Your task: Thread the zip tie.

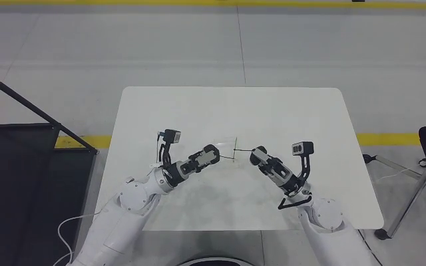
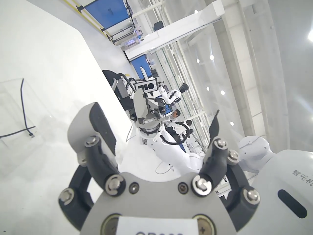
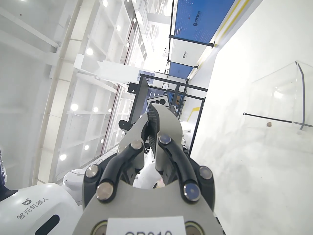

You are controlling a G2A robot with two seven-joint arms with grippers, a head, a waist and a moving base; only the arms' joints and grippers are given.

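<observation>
Two thin black zip ties lie crossed on a clear plastic sheet (image 1: 225,145) in the middle of the white table (image 1: 200,113). In the left wrist view the zip ties rest flat, off to the side of my left gripper (image 2: 159,125), which is open and holds nothing. My right gripper (image 3: 153,114) is shut with nothing between its pads; the zip ties lie apart from it on the clear sheet (image 3: 276,91). From above, the left gripper (image 1: 213,153) and right gripper (image 1: 255,154) flank the ties.
The white table reaches well beyond the sheet toward its far edge (image 1: 233,88). A dark framed panel (image 1: 30,173) stands off the table's left side. Yellow floor tape (image 1: 386,139) runs behind the table.
</observation>
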